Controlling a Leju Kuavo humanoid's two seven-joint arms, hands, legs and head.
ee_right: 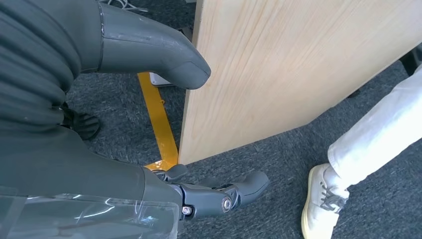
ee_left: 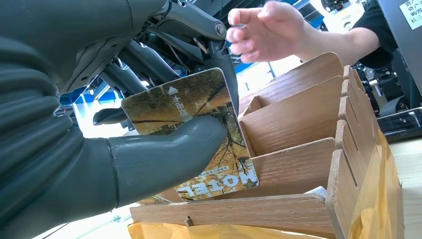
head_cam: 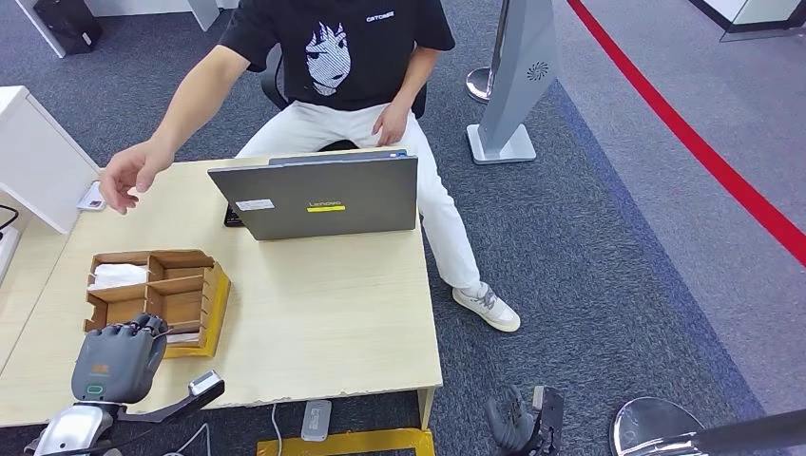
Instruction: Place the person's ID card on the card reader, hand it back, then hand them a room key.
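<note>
One thin, stiff, slick key card [ee_left: 191,132] pinched flat in the left hand [ee_left: 99,124], so probably grip the faces, while the right hand [ee_right: 149,119] hangs empty.

The left hand [head_cam: 119,361] is dark grey with a green-ringed mark on its back, on a silver arm; the right hand [ee_right: 149,119] has a ribbed grey cover, thick thumb and screwed finger links.

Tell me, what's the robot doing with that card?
The robot's left hand pinches a hotel key card at the wooden card box on the desk. A seated person behind a laptop stretches a hand out over the desk, nothing in it. The right hand hangs beside the desk, holding nothing.
</note>
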